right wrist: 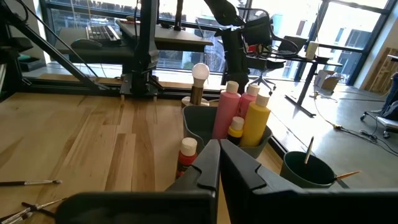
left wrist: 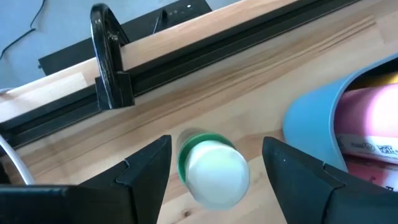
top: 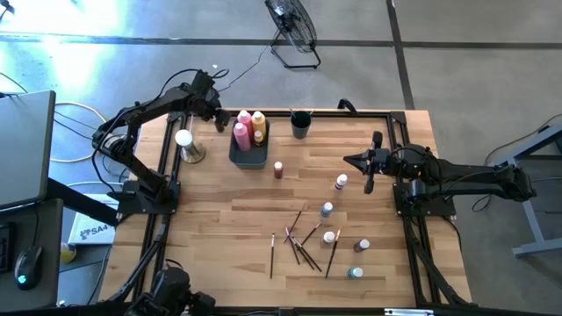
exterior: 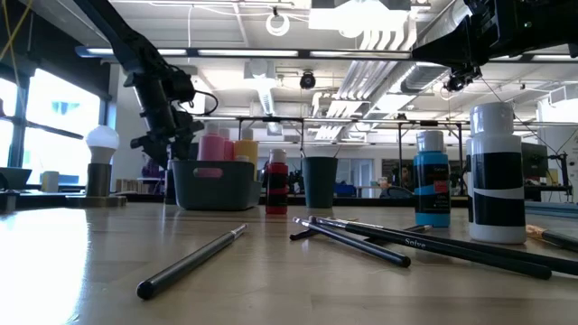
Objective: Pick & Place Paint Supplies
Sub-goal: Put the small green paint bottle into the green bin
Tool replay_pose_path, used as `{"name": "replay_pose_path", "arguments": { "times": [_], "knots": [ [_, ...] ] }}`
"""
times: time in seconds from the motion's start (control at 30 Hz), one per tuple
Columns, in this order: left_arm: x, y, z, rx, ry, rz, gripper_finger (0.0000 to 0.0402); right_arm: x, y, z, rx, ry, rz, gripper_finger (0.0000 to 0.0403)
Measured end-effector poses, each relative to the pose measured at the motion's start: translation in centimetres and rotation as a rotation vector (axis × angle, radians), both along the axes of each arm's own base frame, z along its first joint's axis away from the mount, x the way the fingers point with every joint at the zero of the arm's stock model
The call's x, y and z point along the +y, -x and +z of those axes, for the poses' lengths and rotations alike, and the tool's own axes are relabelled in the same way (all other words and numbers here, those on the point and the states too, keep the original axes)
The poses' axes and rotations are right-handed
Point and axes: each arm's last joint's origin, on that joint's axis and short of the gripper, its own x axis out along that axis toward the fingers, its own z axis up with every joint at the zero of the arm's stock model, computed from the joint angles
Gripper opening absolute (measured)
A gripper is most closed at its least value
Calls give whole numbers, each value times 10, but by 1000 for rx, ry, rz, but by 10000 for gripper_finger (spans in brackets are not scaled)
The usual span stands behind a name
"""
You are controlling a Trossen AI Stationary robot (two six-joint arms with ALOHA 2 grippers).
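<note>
Left pincer (left wrist: 211, 163) released, straddling green paint bottle (left wrist: 213, 169) beside grey bin (left wrist: 317, 118); closing off-centre might topple it

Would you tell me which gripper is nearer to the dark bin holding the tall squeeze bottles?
Left. The left gripper hovers open just beside the dark bin, at its far-left corner. The right gripper, shut, hangs well off to the bin's right.

Small green bottle (left wrist: 211, 171) label hidden beneath white cap.
</note>
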Motion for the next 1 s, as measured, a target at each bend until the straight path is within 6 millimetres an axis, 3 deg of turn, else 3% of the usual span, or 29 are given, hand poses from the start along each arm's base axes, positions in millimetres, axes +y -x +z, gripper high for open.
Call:
{"name": "replay_pose_path", "arguments": {
  "times": [0.47,0.8,1.0],
  "knots": [
    [-1,2,-1,30,11,12,246,0,0,0,0,-1,0,4],
    [-1,2,-1,31,10,12,168,0,0,0,0,-1,0,4],
    [-1,2,0,30,8,13,149,0,0,0,0,-1,0,4]
  ]
}}
